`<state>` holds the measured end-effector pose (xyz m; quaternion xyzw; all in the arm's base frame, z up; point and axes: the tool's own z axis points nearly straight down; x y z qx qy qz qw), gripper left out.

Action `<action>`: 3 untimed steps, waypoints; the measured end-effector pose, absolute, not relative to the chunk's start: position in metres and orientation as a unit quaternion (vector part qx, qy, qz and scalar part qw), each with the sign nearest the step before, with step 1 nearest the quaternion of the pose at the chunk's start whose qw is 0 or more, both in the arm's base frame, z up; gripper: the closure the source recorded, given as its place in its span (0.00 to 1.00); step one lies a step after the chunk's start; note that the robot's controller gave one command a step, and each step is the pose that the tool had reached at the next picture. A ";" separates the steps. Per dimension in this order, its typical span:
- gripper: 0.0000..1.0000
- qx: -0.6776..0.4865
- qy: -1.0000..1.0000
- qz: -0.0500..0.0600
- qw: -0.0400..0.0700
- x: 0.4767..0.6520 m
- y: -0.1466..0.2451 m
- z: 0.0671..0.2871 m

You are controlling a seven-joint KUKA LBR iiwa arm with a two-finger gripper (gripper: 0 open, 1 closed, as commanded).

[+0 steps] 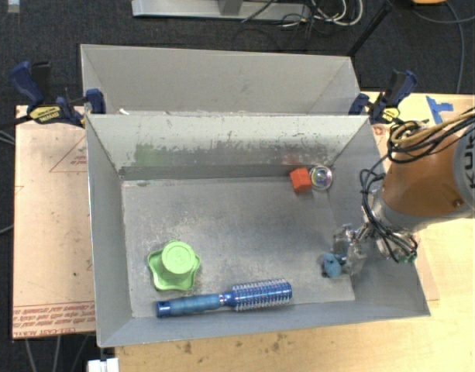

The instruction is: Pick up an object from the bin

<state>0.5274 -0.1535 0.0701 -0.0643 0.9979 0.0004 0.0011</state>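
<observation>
Inside the bin (105, 208), along the front wall, a hairbrush (225, 299), handle to the left. Just behind the handle end, a lobed cap (174, 266). At the back wall, toward the right, a small block (301, 179), a round knob (321, 177) just beside it on the right. Near the right wall, the gripper (344, 259), a small piece (330, 267) right by it.

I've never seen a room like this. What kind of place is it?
Probably a robot testing lab: an orange-covered robot arm reaches into a grey metal bin, and loose odds like a blue plastic hairbrush and a green flower-shaped plastic cap lie inside.
</observation>
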 end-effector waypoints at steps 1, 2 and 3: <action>1.00 -0.073 0.997 0.000 0.004 0.561 -0.130 0.099; 1.00 -0.082 0.997 0.001 0.004 0.566 -0.072 0.159; 1.00 -0.080 0.997 -0.001 0.006 0.574 -0.076 0.241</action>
